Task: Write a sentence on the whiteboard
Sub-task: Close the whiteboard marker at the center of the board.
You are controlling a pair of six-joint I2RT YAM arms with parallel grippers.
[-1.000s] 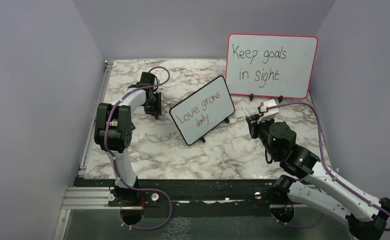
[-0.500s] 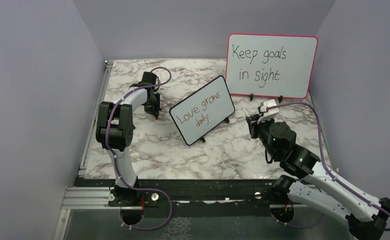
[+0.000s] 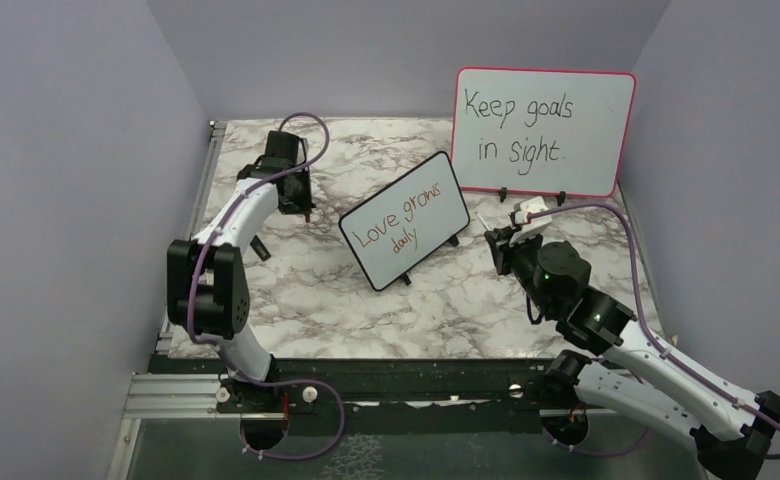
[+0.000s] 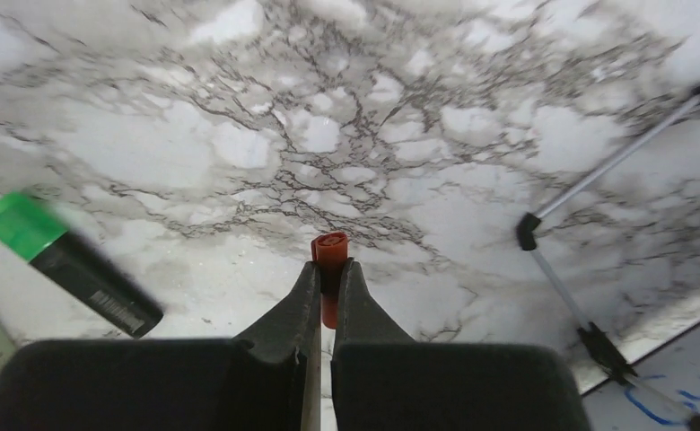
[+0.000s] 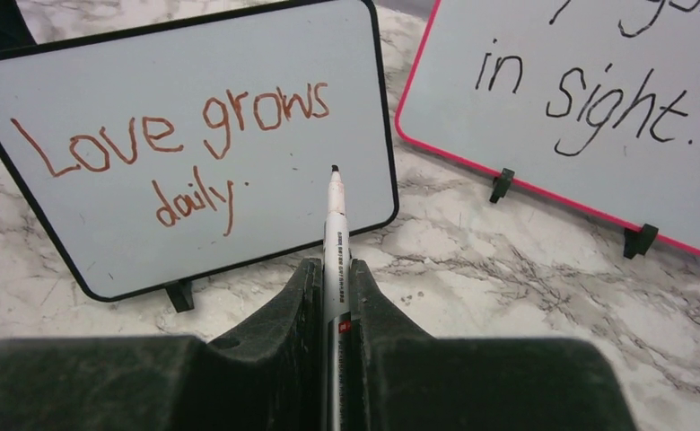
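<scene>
The whiteboard (image 3: pixel 406 222) (image 5: pixel 194 153), black-framed, stands tilted on two small feet at the table's middle. The sentence (image 3: pixel 398 220) (image 5: pixel 178 144) "Love grows daily" is on it in reddish-brown, in two lines. My right gripper (image 3: pixel 496 240) (image 5: pixel 335 269) is to the right of the board, shut on a white marker (image 5: pixel 334 224). The marker's dark tip points at the board's lower right part, a little short of it. My left gripper (image 3: pixel 306 205) (image 4: pixel 328 269) is left of the board, above the marble, shut on an orange-red pen cap (image 4: pixel 330 256).
A larger pink-framed board (image 3: pixel 544 130) (image 5: pixel 598 108) reading "Keep goals in sight" stands at the back right. A black marker with a green end (image 4: pixel 68 265) (image 3: pixel 258 247) lies on the marble table (image 3: pixel 466 300) near the left arm. Walls enclose the table on three sides.
The left jaws have closed on the orange-red cap, and the left gripper has lifted. The right gripper has shifted slightly left.
</scene>
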